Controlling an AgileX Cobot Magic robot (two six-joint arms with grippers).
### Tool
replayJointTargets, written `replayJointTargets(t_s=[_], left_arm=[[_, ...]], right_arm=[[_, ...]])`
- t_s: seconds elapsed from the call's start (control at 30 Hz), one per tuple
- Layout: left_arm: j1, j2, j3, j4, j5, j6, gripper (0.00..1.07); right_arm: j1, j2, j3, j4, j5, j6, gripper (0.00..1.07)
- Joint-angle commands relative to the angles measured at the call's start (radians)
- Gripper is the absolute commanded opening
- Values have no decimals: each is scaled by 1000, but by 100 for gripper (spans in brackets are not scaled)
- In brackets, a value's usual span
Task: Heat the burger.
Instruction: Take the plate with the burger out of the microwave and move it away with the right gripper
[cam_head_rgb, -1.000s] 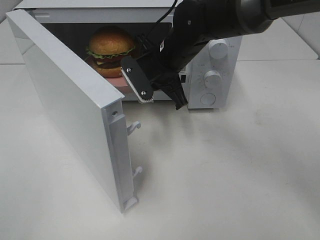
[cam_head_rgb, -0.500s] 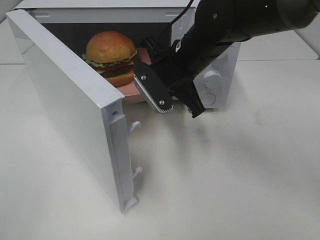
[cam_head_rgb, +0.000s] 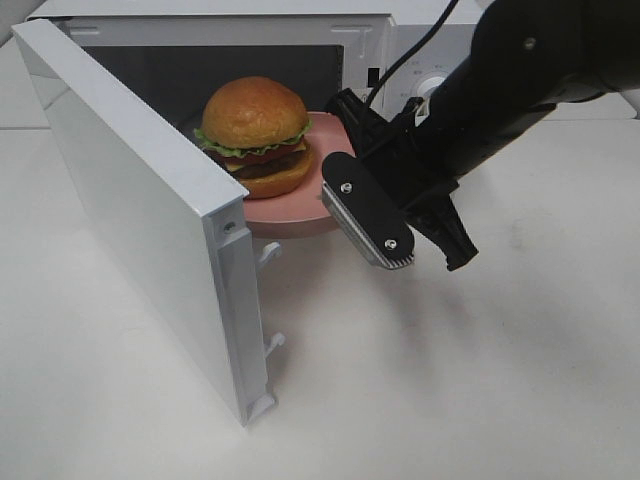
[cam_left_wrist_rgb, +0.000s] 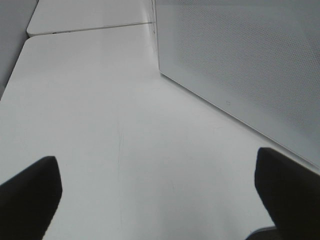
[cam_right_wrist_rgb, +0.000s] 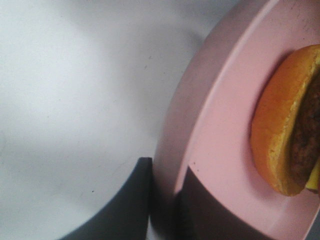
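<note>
Your right gripper (cam_right_wrist_rgb: 165, 200) is nearly closed and pinches the rim of the pink plate (cam_head_rgb: 290, 215): in the right wrist view one finger lies under the rim and the other on top of it. The grip takes the plate only; neither finger touches the burger (cam_head_rgb: 255, 135).

The burger sits upright on the plate, toward the side away from the gripper and deeper toward the microwave (cam_head_rgb: 400, 60). The plate itself is at the mouth of the microwave, partly over the sill, with its gripped edge outside the cavity. The microwave door (cam_head_rgb: 140, 220) stands wide open on the far side of the plate from your right arm.

The relation to watch: the burger lies from the gripper across the plate, toward the cavity. The plate is round, so it has no long axis, and the line from gripped rim to burger runs roughly into the opening. Any push or pull along that line carries the burger with it, and tilt at the rim could slide it.

Your left gripper (cam_left_wrist_rgb: 155, 200) is fully open and holds nothing. It points at bare table beside the door, well apart from the plate. The right arm is plainly the nearer.
</note>
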Motion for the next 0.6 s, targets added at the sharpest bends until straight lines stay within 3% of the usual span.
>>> replayJointTargets(t_s=[0.03,0.27,0.6], left_arm=[[1,-5,3,-3,1,-5,98],[1,-5,3,-3,1,-5,98],[1,-5,3,-3,1,-5,98]], right_arm=[[-6,-61,35,6,-76,3,0],[-6,-194,188,2,-82,71,0],[-6,-339,304,-56,-73,178,0]])
